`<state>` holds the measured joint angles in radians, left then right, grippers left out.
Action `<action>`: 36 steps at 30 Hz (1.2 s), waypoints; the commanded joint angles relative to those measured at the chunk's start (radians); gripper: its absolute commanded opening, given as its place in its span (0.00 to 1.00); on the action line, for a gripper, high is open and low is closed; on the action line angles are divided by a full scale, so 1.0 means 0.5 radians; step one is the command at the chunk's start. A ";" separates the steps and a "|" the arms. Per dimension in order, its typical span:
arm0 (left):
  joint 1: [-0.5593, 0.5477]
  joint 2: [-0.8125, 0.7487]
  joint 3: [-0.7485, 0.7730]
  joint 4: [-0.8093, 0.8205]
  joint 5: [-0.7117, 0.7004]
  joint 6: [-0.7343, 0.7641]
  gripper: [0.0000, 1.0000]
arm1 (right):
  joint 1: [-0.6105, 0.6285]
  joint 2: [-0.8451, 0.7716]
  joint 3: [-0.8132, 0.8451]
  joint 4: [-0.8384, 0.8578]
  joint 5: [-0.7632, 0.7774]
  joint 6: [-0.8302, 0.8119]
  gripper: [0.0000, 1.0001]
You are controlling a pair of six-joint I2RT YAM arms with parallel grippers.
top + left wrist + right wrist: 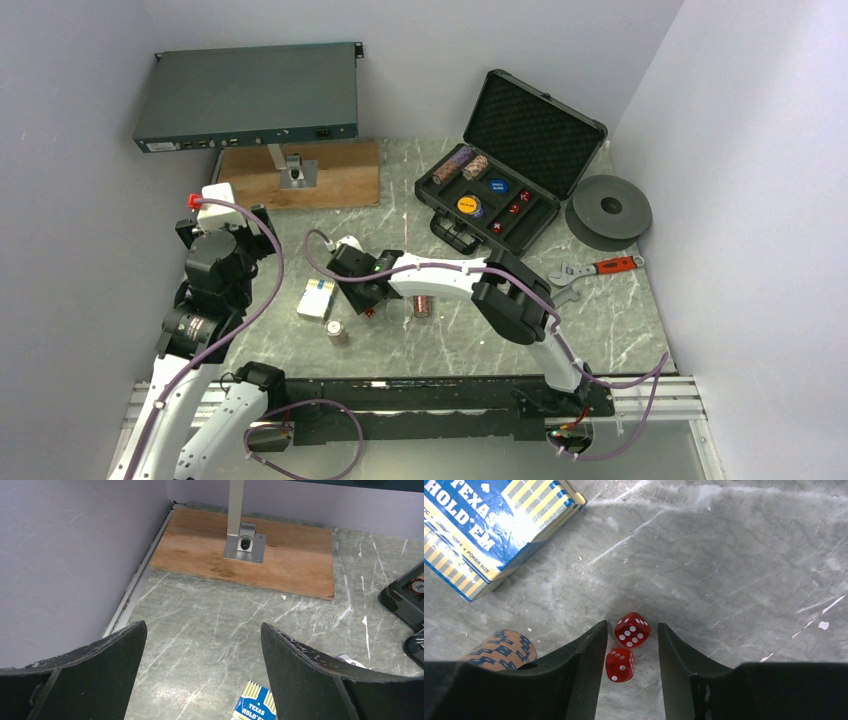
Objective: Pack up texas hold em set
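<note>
The black foam-lined case [540, 125] stands open at the back right, holding chip stacks [467, 163], dealer buttons and red dice. My right gripper [368, 305] is low over the table, jaws open, with two red dice [632, 630] [619, 665] lying between its fingers [589, 655]. A blue Texas Hold'em card box [318, 298] lies just left of it and shows in the right wrist view [489, 525] and the left wrist view [255, 706]. One loose chip stack [337, 330] [499, 650] stands beside the left finger, another [422, 303] to the right. My left gripper [202, 626] is open and empty above bare table.
A wooden board with a metal stand [300, 172] and a grey rack unit [248, 98] sit at the back left. A black spool [608, 210] and a red-handled wrench [600, 268] lie at the right. Walls close in on the left and right.
</note>
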<state>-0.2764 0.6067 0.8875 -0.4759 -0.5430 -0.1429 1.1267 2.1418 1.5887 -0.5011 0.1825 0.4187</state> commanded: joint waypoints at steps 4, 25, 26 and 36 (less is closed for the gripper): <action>-0.006 0.004 0.001 0.062 0.028 0.010 0.90 | 0.008 0.018 0.095 -0.032 0.046 -0.036 0.45; -0.006 0.005 0.004 0.062 0.045 0.013 0.90 | 0.022 0.064 0.132 -0.050 0.018 -0.043 0.35; -0.006 0.007 0.004 0.060 0.044 0.014 0.90 | 0.023 0.062 0.132 -0.053 0.018 -0.043 0.33; -0.006 0.009 0.004 0.061 0.024 0.031 0.91 | 0.035 0.023 0.130 -0.065 0.036 -0.053 0.00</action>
<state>-0.2764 0.6067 0.8875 -0.4759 -0.5354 -0.1402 1.1332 2.1620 1.6215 -0.5232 0.1905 0.3927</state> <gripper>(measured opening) 0.905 0.086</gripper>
